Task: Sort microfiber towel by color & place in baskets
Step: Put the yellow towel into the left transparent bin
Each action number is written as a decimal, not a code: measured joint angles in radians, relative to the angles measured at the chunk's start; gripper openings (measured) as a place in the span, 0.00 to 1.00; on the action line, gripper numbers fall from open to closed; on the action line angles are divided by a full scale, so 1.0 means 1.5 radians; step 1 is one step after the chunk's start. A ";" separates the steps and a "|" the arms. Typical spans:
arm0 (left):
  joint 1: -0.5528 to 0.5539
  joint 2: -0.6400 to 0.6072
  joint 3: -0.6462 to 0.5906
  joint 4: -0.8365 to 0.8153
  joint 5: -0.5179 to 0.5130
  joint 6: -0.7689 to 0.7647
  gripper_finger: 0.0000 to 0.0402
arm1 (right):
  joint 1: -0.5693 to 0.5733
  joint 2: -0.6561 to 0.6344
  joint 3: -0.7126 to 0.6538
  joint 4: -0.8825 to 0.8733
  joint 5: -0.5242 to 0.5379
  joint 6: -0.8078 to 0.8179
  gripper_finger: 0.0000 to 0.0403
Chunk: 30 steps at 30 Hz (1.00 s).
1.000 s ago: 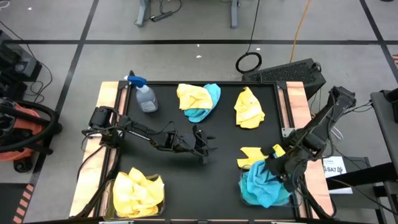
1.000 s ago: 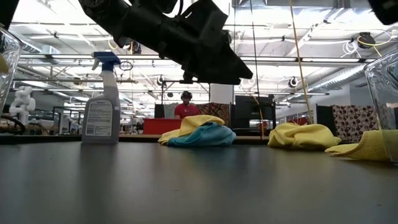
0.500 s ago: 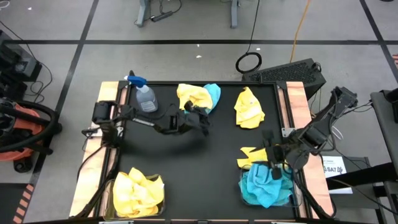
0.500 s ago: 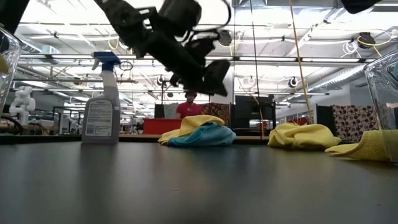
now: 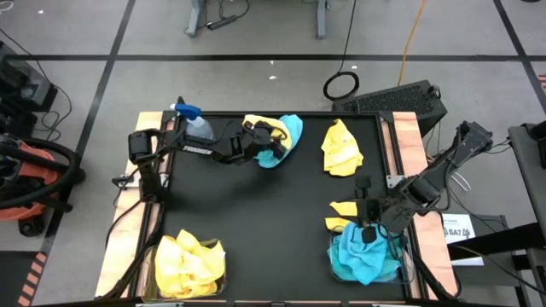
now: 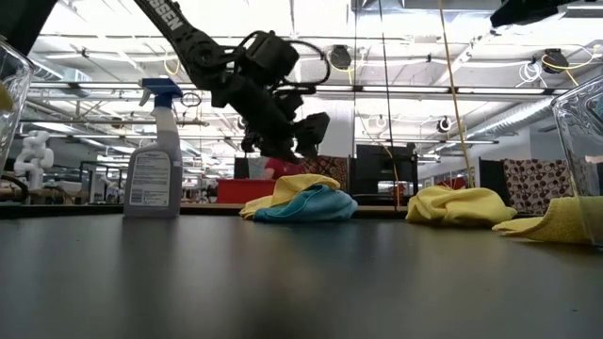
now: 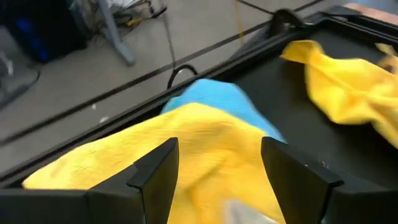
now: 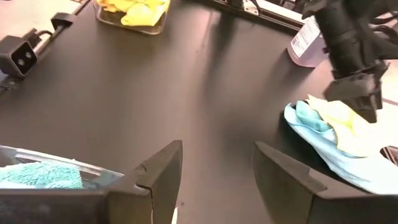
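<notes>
At the table's far middle, a yellow microfiber towel (image 5: 258,130) lies heaped on a turquoise one (image 5: 290,132). My left gripper (image 5: 273,136) hovers open just above this pile (image 7: 211,124), clear of it in the low view (image 6: 303,141). My right gripper (image 5: 365,209) stands open over the near right basket (image 5: 332,256), which holds turquoise towels (image 5: 363,260); nothing is between its fingers (image 8: 214,180). Another yellow towel (image 5: 341,147) lies far right, and a third (image 5: 344,213) lies beside the right basket. The near left basket (image 5: 153,271) holds yellow towels (image 5: 189,263).
A clear spray bottle with a blue trigger (image 5: 198,132) stands upright at the far left, close behind my left arm. The middle of the black table top (image 5: 273,213) is bare. Wooden rails (image 5: 145,145) run along both sides.
My left gripper has swung from the table's middle toward the far edge and turned, ending above the yellow-and-turquoise pile. My right gripper has turned away from the turquoise towels in the right basket and now points toward the table's left.
</notes>
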<state>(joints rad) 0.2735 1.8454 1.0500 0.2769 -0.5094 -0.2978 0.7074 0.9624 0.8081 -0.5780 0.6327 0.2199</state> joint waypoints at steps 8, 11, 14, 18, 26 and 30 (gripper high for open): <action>0.061 0.000 0.000 -0.046 0.017 -0.060 0.59 | -0.012 0.068 -0.019 0.042 -0.001 -0.003 0.47; 0.075 0.000 0.000 -0.062 0.059 -0.060 0.59 | -0.016 0.089 -0.021 0.054 -0.003 -0.003 0.47; 0.087 0.000 0.000 -0.079 0.107 -0.060 0.59 | -0.018 0.102 -0.022 0.066 -0.004 -0.008 0.47; 0.097 0.000 0.000 -0.097 0.121 -0.060 0.59 | -0.018 0.105 -0.022 0.088 -0.004 -0.022 0.46; 0.121 0.000 0.000 -0.108 0.177 -0.063 0.55 | -0.018 0.106 -0.022 0.121 -0.004 -0.032 0.46; 0.127 0.000 0.000 -0.109 0.197 -0.067 0.42 | -0.018 0.106 -0.022 0.130 -0.004 -0.022 0.46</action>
<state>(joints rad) 0.4633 1.8454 1.0504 0.1127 -0.2132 -0.3981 0.6804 1.1210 0.7757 -0.3835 0.6270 0.1872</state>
